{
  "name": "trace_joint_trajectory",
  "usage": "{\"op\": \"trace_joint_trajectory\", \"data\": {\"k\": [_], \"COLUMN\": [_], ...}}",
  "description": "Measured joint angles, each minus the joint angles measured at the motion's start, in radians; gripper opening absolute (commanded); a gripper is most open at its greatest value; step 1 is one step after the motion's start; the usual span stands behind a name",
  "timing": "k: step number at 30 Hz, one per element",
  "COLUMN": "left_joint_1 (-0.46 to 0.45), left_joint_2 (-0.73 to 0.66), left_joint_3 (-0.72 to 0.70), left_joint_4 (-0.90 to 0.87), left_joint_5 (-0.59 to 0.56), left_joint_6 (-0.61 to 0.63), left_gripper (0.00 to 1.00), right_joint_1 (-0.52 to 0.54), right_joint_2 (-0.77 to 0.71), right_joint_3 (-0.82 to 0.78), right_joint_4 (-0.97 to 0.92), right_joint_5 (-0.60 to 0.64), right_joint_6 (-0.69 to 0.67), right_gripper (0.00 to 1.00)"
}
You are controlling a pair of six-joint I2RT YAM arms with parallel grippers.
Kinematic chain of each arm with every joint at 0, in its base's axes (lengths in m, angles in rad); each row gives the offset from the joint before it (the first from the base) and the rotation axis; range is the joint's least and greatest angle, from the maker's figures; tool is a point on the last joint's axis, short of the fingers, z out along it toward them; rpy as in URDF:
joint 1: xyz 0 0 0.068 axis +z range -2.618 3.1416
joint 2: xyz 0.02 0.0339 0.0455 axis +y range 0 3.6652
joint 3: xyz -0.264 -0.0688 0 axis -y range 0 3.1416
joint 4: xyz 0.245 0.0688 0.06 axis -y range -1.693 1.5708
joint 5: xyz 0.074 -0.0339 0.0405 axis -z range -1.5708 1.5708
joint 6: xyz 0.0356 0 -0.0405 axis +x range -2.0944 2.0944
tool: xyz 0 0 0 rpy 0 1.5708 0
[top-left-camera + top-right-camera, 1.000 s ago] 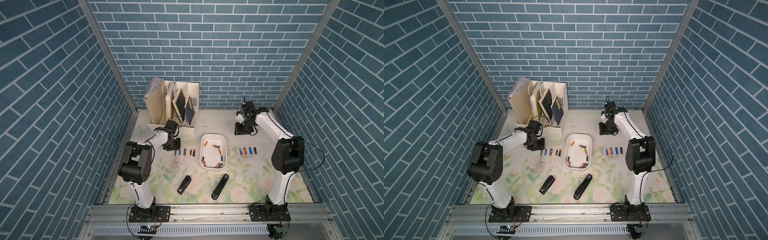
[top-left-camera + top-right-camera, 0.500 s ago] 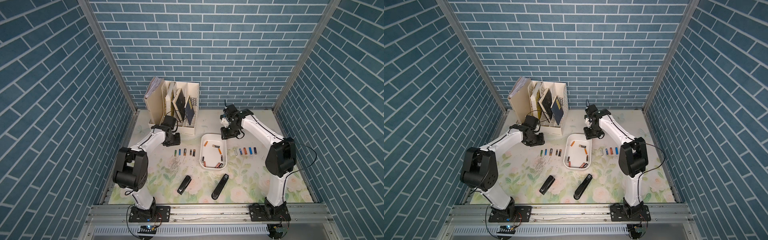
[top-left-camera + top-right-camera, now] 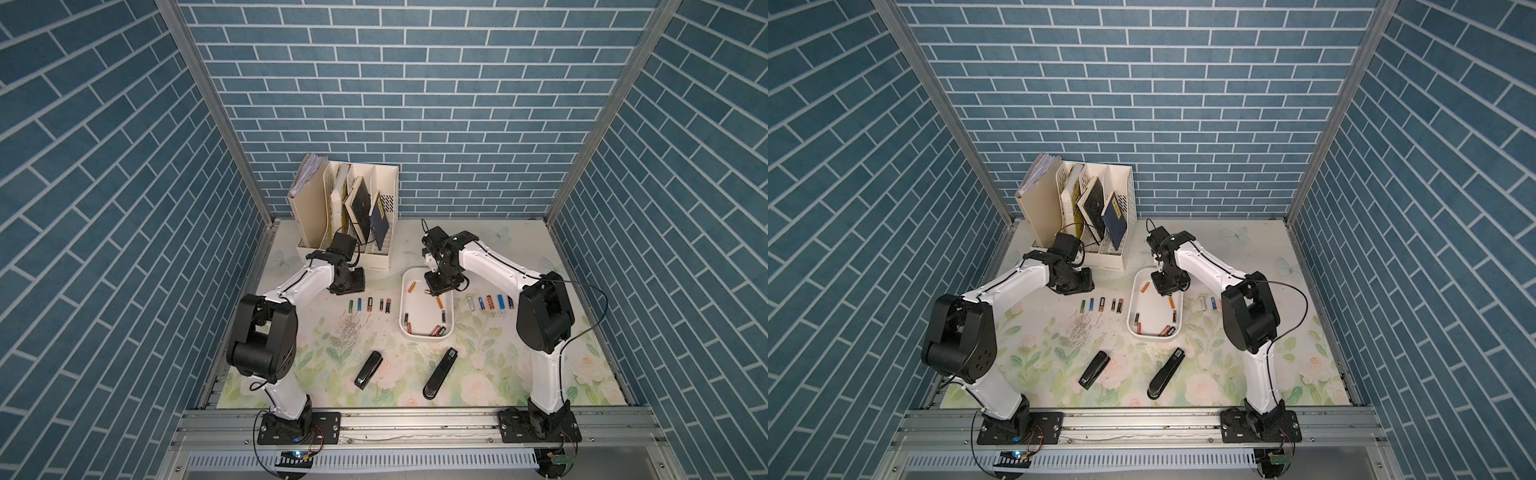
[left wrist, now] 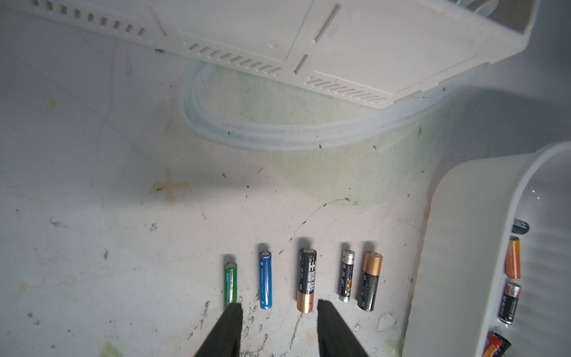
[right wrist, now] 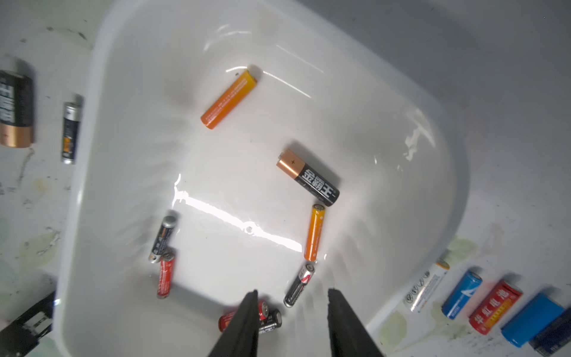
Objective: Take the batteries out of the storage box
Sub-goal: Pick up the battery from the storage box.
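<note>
The white storage box [image 3: 404, 309] lies mid-table in both top views, its rim also showing in both wrist views [image 3: 1132, 309]. Several batteries [image 5: 309, 177] lie loose inside it, among them an orange one [image 5: 228, 99]. My right gripper [image 5: 292, 293] hangs open over the box's far end [image 3: 436, 289], with nothing between its fingers. A row of batteries [image 3: 370, 305] lies left of the box and another row [image 3: 490, 302] right of it. My left gripper [image 4: 279, 306] stands open and empty just behind the left row [image 3: 347, 284], near the blue cell [image 4: 265, 279].
A cream file organizer [image 3: 345, 216] with books stands at the back left, close behind my left wrist. Two black staplers [image 3: 368, 370] [image 3: 440, 372] lie towards the front. A patch of dark scuffs [image 3: 351, 328] sits in front of the left battery row.
My right arm has swung left from the back right to above the box's far end. My left gripper has drawn back from the left row and opened slightly.
</note>
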Motion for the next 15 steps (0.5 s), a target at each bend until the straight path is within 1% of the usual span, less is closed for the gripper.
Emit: {"op": "trace_joint_trajectory", "data": {"k": [7,15], "left_joint_1": [-0.014,-0.032], "left_joint_2": [0.006,0.009], "left_joint_3": [-0.03,-0.03], "left_joint_4": [0.009,0.017], "left_joint_5": [0.003,0.008], "left_joint_6": [-0.008,-0.016], "left_gripper": [0.46,0.46], "right_joint_1": [0.008,0.01], "right_joint_2": [0.089,0.143], "right_joint_3": [0.002,0.028], "right_joint_4": [0.001,0.002], "right_joint_5": [0.028,0.042], "right_joint_6": [-0.001,-0.003], "right_gripper": [0.39,0.38]}}
